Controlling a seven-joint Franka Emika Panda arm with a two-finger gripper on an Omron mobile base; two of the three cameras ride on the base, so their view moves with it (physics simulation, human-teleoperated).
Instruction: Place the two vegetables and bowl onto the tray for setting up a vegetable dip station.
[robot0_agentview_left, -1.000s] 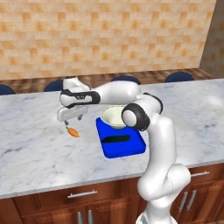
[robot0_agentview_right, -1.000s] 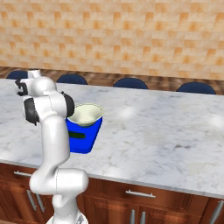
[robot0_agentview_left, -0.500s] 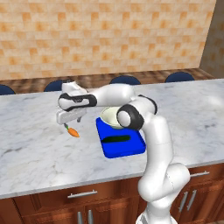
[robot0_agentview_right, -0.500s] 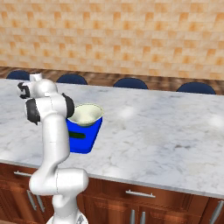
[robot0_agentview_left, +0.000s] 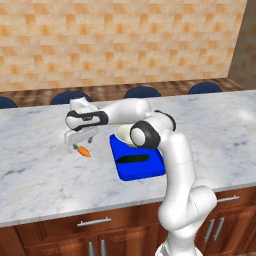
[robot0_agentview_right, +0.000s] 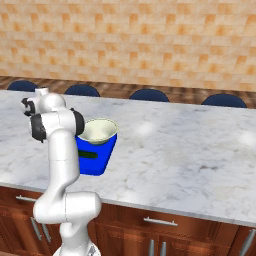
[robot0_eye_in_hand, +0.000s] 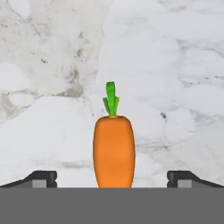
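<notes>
Tool (robot0_agentview_left: 80, 141) wide apart over carrot (robot0_eye_in_hand: 113, 151) on marble counter (robot0_agentview_left: 40, 170); blue tray (robot0_agentview_left: 145, 170) with cucumber (robot0_agentview_left: 132, 159) nearby

Carrot (robot0_eye_in_hand: 113, 151) cut off at its lower end in the hand view. Bowl (robot0_agentview_left: 124, 135) largely hidden behind the arm's elbow in the left base view. Near left corner of tray (robot0_agentview_right: 95, 156) covered by the arm in the right base view.
</notes>
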